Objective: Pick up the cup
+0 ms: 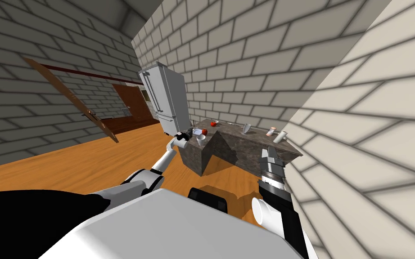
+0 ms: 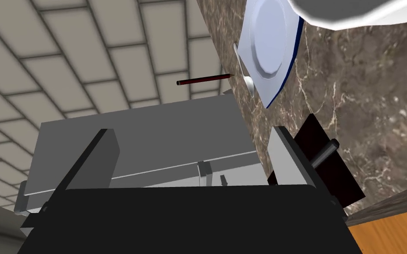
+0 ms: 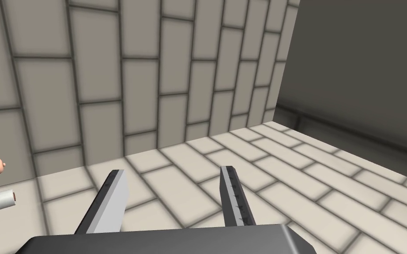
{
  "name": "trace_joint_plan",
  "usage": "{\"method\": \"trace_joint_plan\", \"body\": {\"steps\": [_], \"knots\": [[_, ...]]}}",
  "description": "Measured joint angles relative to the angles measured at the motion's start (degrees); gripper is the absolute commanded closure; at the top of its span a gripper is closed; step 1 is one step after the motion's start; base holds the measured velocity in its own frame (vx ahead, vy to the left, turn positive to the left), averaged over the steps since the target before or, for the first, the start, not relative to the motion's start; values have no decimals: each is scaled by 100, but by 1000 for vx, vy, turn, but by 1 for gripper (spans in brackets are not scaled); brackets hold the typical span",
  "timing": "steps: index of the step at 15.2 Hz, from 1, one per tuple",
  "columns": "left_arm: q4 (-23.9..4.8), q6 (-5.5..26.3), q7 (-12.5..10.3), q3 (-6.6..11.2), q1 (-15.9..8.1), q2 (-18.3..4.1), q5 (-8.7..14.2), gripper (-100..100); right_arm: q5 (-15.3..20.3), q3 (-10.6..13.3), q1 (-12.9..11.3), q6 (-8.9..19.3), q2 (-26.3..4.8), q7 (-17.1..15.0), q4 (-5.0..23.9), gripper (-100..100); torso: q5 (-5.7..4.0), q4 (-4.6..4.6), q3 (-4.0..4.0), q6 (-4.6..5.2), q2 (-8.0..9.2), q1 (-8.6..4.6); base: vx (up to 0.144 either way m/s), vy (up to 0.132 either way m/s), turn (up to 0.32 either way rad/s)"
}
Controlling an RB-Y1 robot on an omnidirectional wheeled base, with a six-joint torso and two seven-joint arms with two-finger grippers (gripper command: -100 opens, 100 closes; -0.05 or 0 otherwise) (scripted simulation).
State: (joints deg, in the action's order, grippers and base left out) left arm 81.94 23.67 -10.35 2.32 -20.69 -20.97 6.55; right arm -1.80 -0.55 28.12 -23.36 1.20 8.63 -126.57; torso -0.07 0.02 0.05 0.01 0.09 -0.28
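Observation:
A small white cup (image 1: 200, 138) stands near the front corner of the dark marble counter (image 1: 242, 143). Just left of it, at the counter's end, is my left gripper (image 1: 187, 134). In the left wrist view that gripper (image 2: 196, 154) is open, with nothing between its fingers (image 2: 286, 155). It looks along the counter top past a flat black object (image 2: 330, 169) to a white plate (image 2: 266, 39). A white rounded body (image 2: 352, 11) beyond the plate is cut off at the edge. My right gripper (image 1: 269, 154) hangs low in front of the counter's right part, open (image 3: 171, 198).
A red apple (image 1: 205, 131) and the plate (image 1: 196, 131) lie behind the cup. A grey object and two white cylinders stand further right. A spoon (image 2: 246, 81) and a pencil (image 2: 205, 80) lie by the plate. A grey fridge (image 1: 166, 96) stands left of the counter.

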Motion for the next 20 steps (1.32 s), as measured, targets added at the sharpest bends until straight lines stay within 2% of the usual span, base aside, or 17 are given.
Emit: {"method": "trace_joint_plan", "body": {"steps": [6, 14, 16, 20], "knots": [[-475, 641, -121, 30, -493, -23, 19, -100, 0, 0, 0, 0, 0, 0, 0, 0, 2, -1, -2, -1, -5, 9, -23, -41, 32], [-1326, 1540, -315, 65, -1303, -100, 118, -100, 0, 0, 0, 0, 0, 0, 0, 0, 1, -1, -3, -1, -6, 4, -23, -49, 31], [-1404, 1763, -344, 71, -1394, -111, 132, -100, 0, 0, 0, 0, 0, 0, 0, 0, 2, -2, -4, -1, -7, 10, -12, -32, 18], [-1787, 2230, -447, 92, -1780, -131, 177, -100, 0, 0, 0, 0, 0, 0, 0, 0, 1, -1, -3, -1, -6, 3, -18, -52, 34]]}}
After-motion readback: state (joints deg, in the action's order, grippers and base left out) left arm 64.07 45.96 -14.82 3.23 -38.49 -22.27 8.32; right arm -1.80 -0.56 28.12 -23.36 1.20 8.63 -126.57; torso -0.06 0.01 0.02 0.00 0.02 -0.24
